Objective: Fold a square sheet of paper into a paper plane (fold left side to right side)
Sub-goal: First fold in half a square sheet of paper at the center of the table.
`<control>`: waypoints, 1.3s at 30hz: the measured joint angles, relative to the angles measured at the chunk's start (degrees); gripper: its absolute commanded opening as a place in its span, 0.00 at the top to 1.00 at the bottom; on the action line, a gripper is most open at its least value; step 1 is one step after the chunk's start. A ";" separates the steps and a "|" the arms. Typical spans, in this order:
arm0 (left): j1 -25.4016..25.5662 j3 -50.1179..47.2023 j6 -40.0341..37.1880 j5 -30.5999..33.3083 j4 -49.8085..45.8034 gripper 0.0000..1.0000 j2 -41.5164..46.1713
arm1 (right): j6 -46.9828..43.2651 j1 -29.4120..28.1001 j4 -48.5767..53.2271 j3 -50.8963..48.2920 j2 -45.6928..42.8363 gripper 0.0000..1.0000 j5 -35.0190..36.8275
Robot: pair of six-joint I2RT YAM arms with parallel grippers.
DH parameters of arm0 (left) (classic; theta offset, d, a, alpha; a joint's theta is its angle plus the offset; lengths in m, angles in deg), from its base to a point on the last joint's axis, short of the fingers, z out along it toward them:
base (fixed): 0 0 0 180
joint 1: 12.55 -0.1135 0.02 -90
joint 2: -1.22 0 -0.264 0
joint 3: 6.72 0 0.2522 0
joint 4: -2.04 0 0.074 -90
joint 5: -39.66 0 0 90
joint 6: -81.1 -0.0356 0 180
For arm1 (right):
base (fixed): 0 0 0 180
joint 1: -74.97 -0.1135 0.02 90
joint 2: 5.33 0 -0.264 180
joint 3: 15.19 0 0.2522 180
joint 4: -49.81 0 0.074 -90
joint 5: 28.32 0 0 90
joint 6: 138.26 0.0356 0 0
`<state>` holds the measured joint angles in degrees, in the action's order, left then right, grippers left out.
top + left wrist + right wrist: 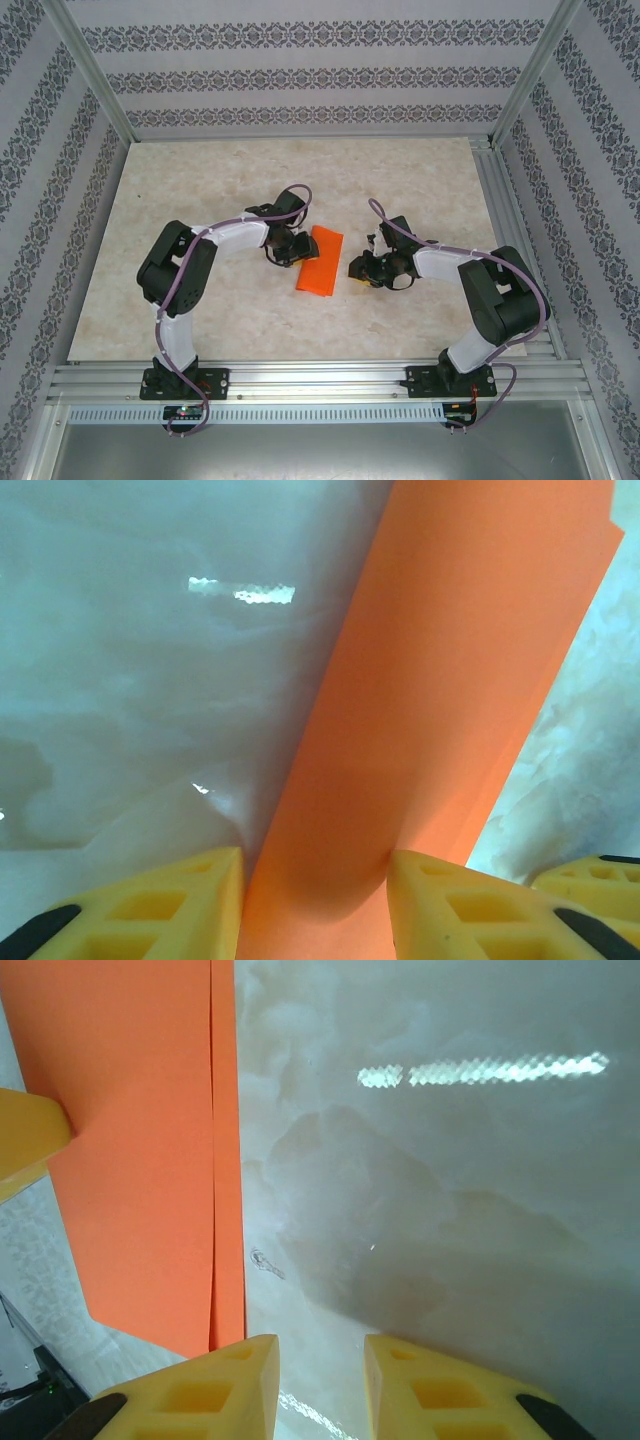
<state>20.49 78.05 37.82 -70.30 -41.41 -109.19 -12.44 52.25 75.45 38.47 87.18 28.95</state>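
Though flat, paper plane [320, 261] between tools [282, 249] [363, 268]

walls [320, 75]: pale, banded with dark floral stripes | tabletop [200, 200]: cream, marbled, glossy | frame [320, 375]: silver aluminium rails, corner posts | light: bright strip glare [480, 1070] on surface, probably an overhead lamp

Ref = paper plane [320, 262]. Left side blocked: L gripper [292, 252] is right on that edge, sheet lying between its fingers [180, 905], jaws apart. Right side: R gripper [358, 270] just beside it, jaws apart over bare table [200, 300], only a thin gap to the paper. Beyond the plane: open tabletop to the back wall [300, 80]. Near side: open up to the frame rail [320, 378]. Arm links flank both sides.
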 measured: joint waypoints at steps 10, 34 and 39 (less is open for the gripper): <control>0.42 1.22 0.24 1.01 -1.05 0.55 -0.44 | -0.02 0.00 0.59 0.00 0.00 0.71 0.15; 1.03 4.07 2.43 1.40 -3.02 0.49 -2.58 | 0.02 -0.04 0.22 0.00 0.00 0.71 0.15; 1.53 4.42 3.10 1.40 -3.17 0.49 -2.60 | 0.04 -0.07 0.04 0.00 0.33 0.71 0.15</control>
<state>22.02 82.46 40.92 -68.90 -44.58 -111.79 -12.40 52.19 75.49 38.47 87.50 29.10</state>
